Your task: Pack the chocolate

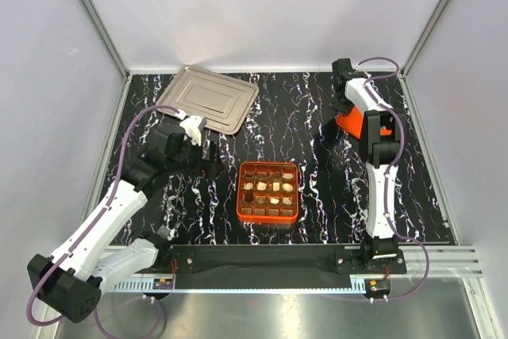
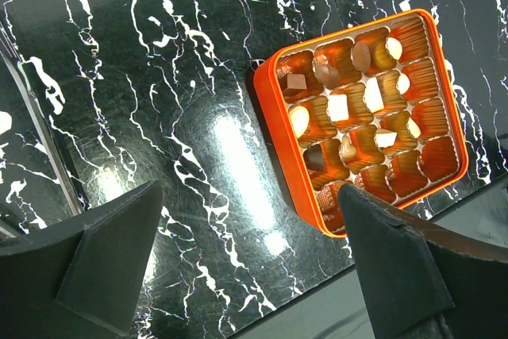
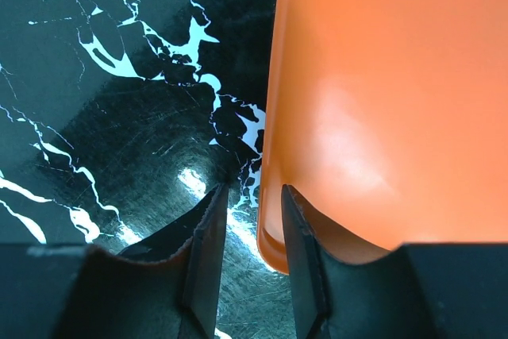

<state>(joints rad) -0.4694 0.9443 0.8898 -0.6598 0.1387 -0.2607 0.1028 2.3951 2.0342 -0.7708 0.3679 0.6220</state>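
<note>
At far right, the right gripper [image 3: 252,196] straddles the edge of the smooth orange plastic lid [image 3: 381,77]. I cannot tell whether it is clamped, and so shallow a bite could slip. The left gripper [image 2: 252,196] gapes wide.

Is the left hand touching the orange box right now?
Apart. The top view shows bare table between the left hand and the orange box.

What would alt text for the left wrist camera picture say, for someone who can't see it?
An orange box with a grid of cells, several holding dark and cream-white chocolate pieces, sits on a black marble-patterned table. The left end effector hangs above, open, its two dark fingers framing the bottom corners.
</note>
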